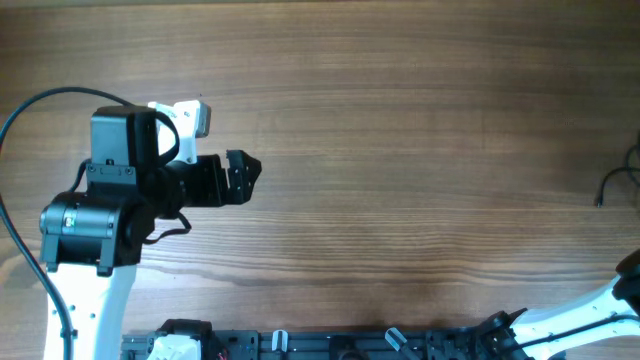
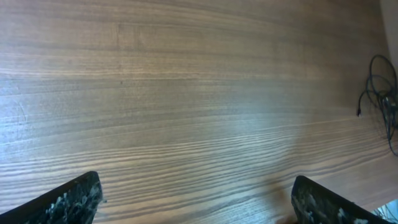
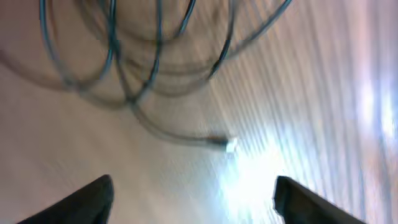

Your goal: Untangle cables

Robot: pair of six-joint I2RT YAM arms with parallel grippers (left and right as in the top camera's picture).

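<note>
The cables (image 1: 612,184) show as a thin dark strand at the table's far right edge in the overhead view. Seen from the left wrist, they form a small tangle (image 2: 380,93) at the right border. In the blurred right wrist view, loose loops of the cables (image 3: 143,56) spread across the top, and one small metallic plug end (image 3: 230,145) lies on the wood. My right gripper (image 3: 193,199) hangs open just short of that plug, holding nothing. My left gripper (image 1: 243,178) is far to the left, open (image 2: 196,199) over bare wood.
A dark rail with black fixtures (image 1: 330,345) runs along the table's near edge. The right arm's white link (image 1: 590,315) reaches in from the bottom right corner. The left arm's own thick black cable (image 1: 30,110) arcs at the far left.
</note>
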